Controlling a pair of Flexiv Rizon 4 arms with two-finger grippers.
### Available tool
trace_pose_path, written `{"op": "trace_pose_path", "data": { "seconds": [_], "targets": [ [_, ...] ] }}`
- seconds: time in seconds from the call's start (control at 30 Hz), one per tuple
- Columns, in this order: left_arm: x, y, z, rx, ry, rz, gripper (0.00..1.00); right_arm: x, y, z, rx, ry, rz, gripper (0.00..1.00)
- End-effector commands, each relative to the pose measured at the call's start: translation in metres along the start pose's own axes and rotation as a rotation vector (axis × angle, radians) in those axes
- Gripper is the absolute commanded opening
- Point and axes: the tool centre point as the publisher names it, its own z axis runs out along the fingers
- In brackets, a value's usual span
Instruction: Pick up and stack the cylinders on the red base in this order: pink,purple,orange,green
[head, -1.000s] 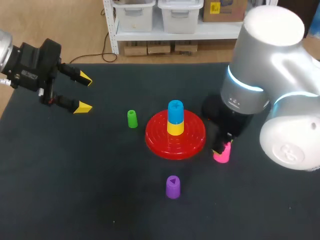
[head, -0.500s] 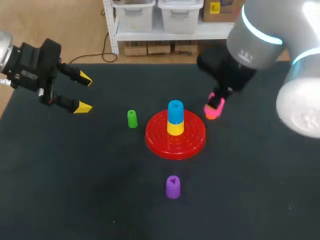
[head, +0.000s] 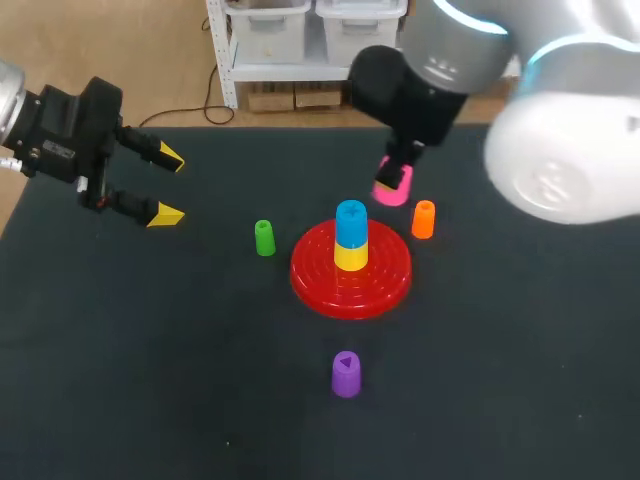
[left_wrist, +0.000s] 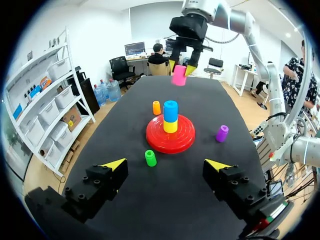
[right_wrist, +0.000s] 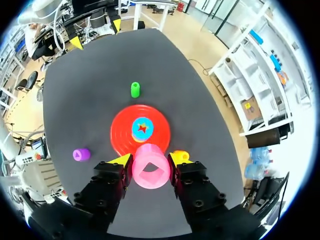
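**Pink cylinder lifted and carried toward the stack**

Right gripper (right_wrist: 150, 161), clamped on the pink cylinder (head: 391, 189), has carried it from 4 o'clock of the red base (head: 385, 285) to 1 o'clock, airborne. Left gripper (head: 165, 186), fingers apart, unmoved at 9 o'clock. Judged: placement 1 of 4 approaches.

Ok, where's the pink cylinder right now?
Head view: the pink cylinder is held in the right tool, in the air just behind the red base, left of the orange cylinder.
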Motion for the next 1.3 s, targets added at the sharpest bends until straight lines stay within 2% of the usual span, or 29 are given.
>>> {"op": "trace_pose_path", "data": {
  "seconds": [0.03, 0.23, 0.67, 1.1, 1.3],
  "targets": [
    [0.001, -0.001, 0.0, -0.003, -0.001, 0.001, 1.0, -0.017, -0.004, 0.012, -0.009, 0.041, -0.009, 0.0],
    [0.001, -0.001, 0.0, -0.003, -0.001, 0.001, 1.0, -0.026, 0.006, 0.029, -0.017, 0.052, -0.03, 0.0],
    [0.001, -0.001, 0.0, -0.003, -0.001, 0.001, 1.0, -0.034, 0.009, 0.052, -0.023, 0.073, -0.025, 0.0],
    [0.001, -0.001, 0.0, -0.003, -0.001, 0.001, 1.0, -0.036, 0.01, 0.058, -0.037, 0.09, -0.03, 0.0],
    [0.001, -0.001, 0.0, -0.003, -0.001, 0.001, 1.0, -0.035, 0.009, 0.052, -0.031, 0.064, -0.024, 0.0]
  ]
}}
